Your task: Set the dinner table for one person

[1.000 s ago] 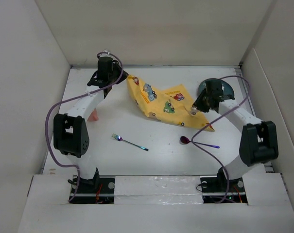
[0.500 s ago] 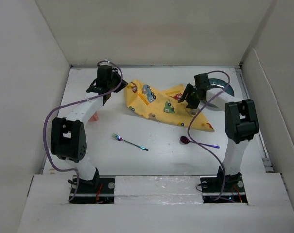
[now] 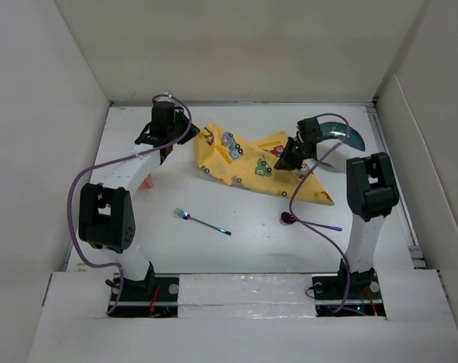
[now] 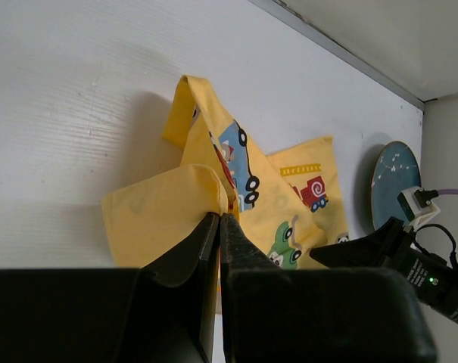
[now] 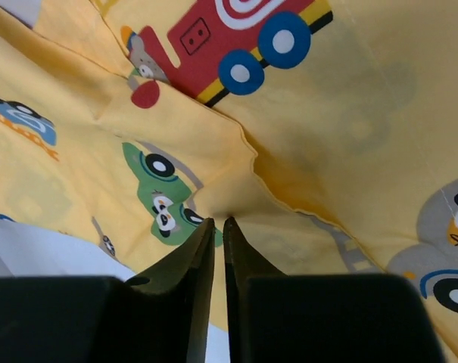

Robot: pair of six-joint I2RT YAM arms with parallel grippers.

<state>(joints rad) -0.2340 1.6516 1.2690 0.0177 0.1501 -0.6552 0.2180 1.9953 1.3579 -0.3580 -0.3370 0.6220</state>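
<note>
White counter [image 3: 251, 249] fills the frame's centre, walled on three sides. Left pincer [image 4: 219, 215] clamped on cloth [image 3: 244, 162] fold, upper centre; right pincer [image 5: 219, 221] tips together just over a cloth crease.

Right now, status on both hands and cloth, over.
Left hand shut on yellow cloth. Right hand shut, empty, just over cloth. Cloth bunched on table. Nothing blocking.

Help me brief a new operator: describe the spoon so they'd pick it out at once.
On the white table, look at the near half, just in front of the yellow cloth's right corner, beside the right arm. The spoon lies flat there. Unlike the fork to its left, it has a round dark-red bowl, not tines.
</note>
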